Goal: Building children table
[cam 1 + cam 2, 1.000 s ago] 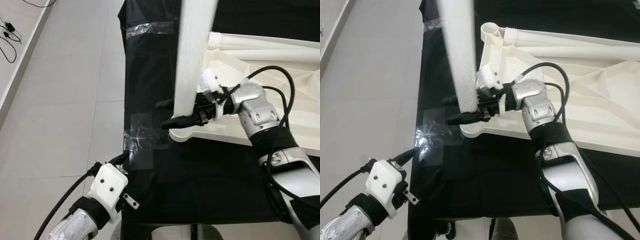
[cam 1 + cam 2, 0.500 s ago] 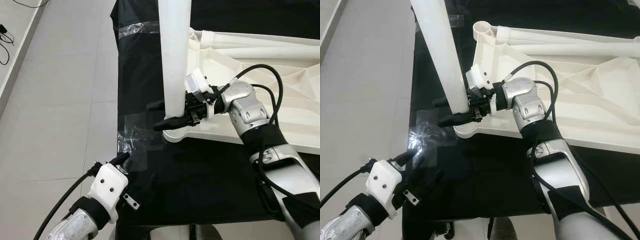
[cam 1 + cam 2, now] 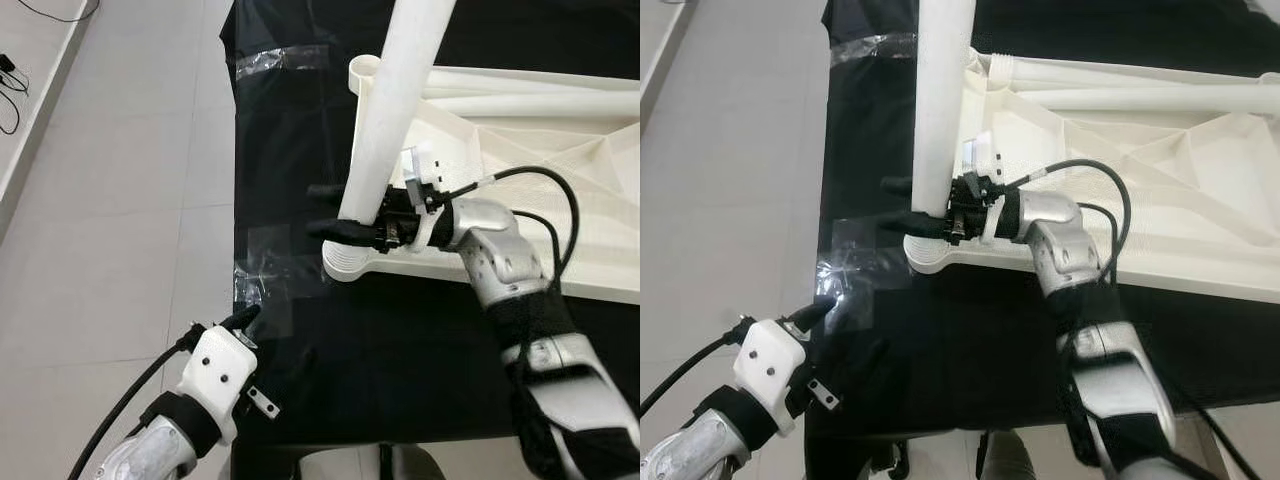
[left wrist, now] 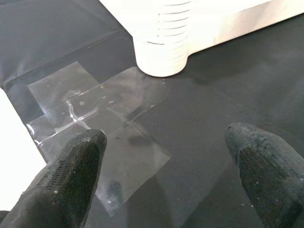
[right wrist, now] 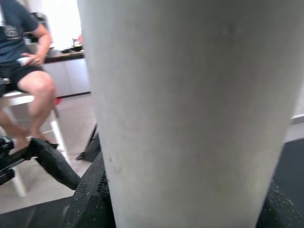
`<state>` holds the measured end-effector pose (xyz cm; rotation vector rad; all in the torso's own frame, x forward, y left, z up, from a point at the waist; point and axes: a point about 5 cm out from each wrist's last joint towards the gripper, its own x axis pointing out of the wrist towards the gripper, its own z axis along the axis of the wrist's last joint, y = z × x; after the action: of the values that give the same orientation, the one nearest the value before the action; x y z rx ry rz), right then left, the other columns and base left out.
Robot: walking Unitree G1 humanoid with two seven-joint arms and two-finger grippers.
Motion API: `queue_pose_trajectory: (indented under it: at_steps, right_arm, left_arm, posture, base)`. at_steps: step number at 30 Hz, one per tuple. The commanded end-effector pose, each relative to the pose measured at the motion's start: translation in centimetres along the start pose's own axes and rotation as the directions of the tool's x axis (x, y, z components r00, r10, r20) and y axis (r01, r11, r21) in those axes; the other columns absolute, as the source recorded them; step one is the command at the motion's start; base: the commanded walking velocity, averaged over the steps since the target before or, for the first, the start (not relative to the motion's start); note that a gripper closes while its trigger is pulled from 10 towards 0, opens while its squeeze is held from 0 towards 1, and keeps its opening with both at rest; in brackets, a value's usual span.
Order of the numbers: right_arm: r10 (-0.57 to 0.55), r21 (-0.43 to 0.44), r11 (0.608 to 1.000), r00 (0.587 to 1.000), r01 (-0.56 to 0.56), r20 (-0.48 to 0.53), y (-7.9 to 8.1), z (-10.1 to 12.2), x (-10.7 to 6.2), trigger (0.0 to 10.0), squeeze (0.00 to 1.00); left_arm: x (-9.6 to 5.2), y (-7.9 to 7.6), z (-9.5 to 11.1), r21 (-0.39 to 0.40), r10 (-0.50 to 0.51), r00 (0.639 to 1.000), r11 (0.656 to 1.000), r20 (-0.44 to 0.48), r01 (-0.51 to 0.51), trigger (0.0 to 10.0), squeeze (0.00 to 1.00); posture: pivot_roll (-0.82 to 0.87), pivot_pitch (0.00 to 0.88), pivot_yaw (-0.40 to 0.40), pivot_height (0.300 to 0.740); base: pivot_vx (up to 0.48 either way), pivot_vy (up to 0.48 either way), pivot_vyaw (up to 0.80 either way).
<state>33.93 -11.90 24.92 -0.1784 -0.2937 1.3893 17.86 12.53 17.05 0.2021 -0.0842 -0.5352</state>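
Observation:
A white tabletop [image 3: 560, 150] lies upside down on the black-covered surface. My right gripper [image 3: 330, 209] is shut on a thick white table leg [image 3: 395, 110] near its lower end. It holds the leg upright, leaning a little to the right, over the near-left corner socket [image 3: 350, 265]. In the left wrist view the socket [image 4: 161, 57] shows ribbed rings at its top. The leg [image 5: 190, 109] sits close between the black fingers in the right wrist view. My left gripper [image 4: 166, 175] hangs open and holds nothing, low over the taped cover, short of the socket.
Clear tape patches [image 3: 270, 270] hold the black cover near its left edge. More white tubes [image 3: 540, 105] lie in the tabletop, and another socket [image 3: 365, 68] is at the far corner. Grey floor tiles [image 3: 120, 200] lie to the left. A person [image 5: 23, 71] sits beyond.
The top of the leg has swung from upright to leaning right, with its foot still at the corner socket. My right forearm has shifted with it. The left arm has stayed put.

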Motion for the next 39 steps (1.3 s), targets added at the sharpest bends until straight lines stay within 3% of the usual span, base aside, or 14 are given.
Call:
queue_pose_trajectory:
  at_steps: [1, 5, 12, 15, 19, 26, 29, 33, 36, 37, 39]
  right_arm:
    - [0.017, 0.034, 0.999, 0.999, -0.016, -0.045, 0.9, -1.2, 0.2, 10.0, 0.00]
    - [0.037, -0.024, 0.999, 0.987, -0.041, -0.157, 2.4, -2.0, -0.2, 10.0, 0.00]
    - [0.074, -0.033, 0.996, 0.976, -0.083, -0.203, 2.6, -2.0, -0.5, 10.0, 0.00]
    - [0.167, -0.024, 0.984, 0.955, -0.178, -0.246, 2.4, -1.2, -0.7, 10.0, 0.00]
    - [0.207, 0.001, 0.977, 0.948, -0.213, -0.242, 2.0, -0.7, -0.8, 10.0, 0.00]
    - [0.180, 0.056, 0.983, 0.964, -0.173, -0.194, 1.2, -0.9, -0.6, 10.0, 0.00]
    - [0.094, 0.054, 0.995, 0.980, -0.086, -0.174, 1.2, -1.2, -0.1, 10.0, 0.00]
    - [0.062, 0.054, 0.997, 0.984, -0.053, -0.169, 1.2, -1.3, 0.0, 10.0, 0.00]
    - [-0.097, 0.068, 0.992, 0.984, 0.108, -0.148, 2.7, -2.0, -0.1, 10.0, 0.00]
    - [-0.097, 0.068, 0.992, 0.984, 0.108, -0.148, 2.7, -2.0, -0.1, 10.0, 0.00]
    - [-0.275, 0.096, 0.951, 0.944, 0.295, -0.184, 4.5, -3.1, 0.4, 10.0, 0.00]
  left_arm:
    - [-0.3, -0.2, -0.5, -0.007, -0.008, 1.000, 1.000, -0.024, 0.008, 10.0, 0.00]
    - [-0.2, 0.0, -0.5, -0.005, -0.008, 1.000, 1.000, -0.023, 0.008, 10.0, 0.00]
    - [-0.2, 0.0, -0.5, -0.005, -0.012, 1.000, 1.000, -0.021, 0.012, 10.0, 0.00]
    - [0.0, 0.0, -0.5, -0.004, -0.009, 1.000, 1.000, -0.019, 0.009, 10.0, 0.00]
    - [0.0, 0.1, -0.5, -0.004, -0.007, 1.000, 1.000, -0.017, 0.007, 10.0, 0.00]
    - [0.0, 0.1, -0.5, -0.004, -0.004, 1.000, 1.000, -0.015, 0.004, 10.0, 0.00]
    - [0.0, 0.1, -0.5, -0.004, -0.003, 1.000, 1.000, -0.015, 0.003, 10.0, 0.00]
    - [0.0, 0.1, -0.5, -0.004, -0.002, 1.000, 1.000, -0.015, 0.002, 10.0, 0.00]
    - [0.0, 0.1, -0.5, -0.006, -0.004, 1.000, 1.000, -0.017, 0.004, 10.0, 0.00]
    - [0.0, 0.1, -0.5, -0.006, -0.004, 1.000, 1.000, -0.017, 0.004, 10.0, 0.00]
    - [-0.1, 0.0, -0.6, -0.007, -0.007, 1.000, 1.000, -0.020, 0.006, 10.0, 0.00]
  posture:
    - [0.11, 0.338, 0.038, 0.740]
    - [0.10, 0.341, 0.045, 0.740]
    - [0.10, 0.342, 0.045, 0.740]
    - [0.09, 0.342, 0.037, 0.740]
    - [0.09, 0.341, 0.033, 0.740]
    - [0.09, 0.341, 0.029, 0.740]
    - [0.09, 0.344, 0.027, 0.740]
    - [0.09, 0.346, 0.025, 0.740]
    - [0.08, 0.350, 0.024, 0.740]
    - [0.08, 0.350, 0.024, 0.740]
    - [0.08, 0.351, 0.020, 0.740]
  base:
    - [0.000, 0.000, 0.00]
    - [0.000, 0.000, 0.00]
    - [0.000, 0.000, 0.00]
    - [0.000, 0.000, 0.00]
    - [0.000, 0.000, 0.00]
    - [0.000, 0.000, 0.00]
    - [0.000, 0.000, 0.00]
    - [0.000, 0.000, 0.00]
    - [0.000, 0.000, 0.00]
    - [0.000, 0.000, 0.00]
    - [0.000, 0.000, 0.00]
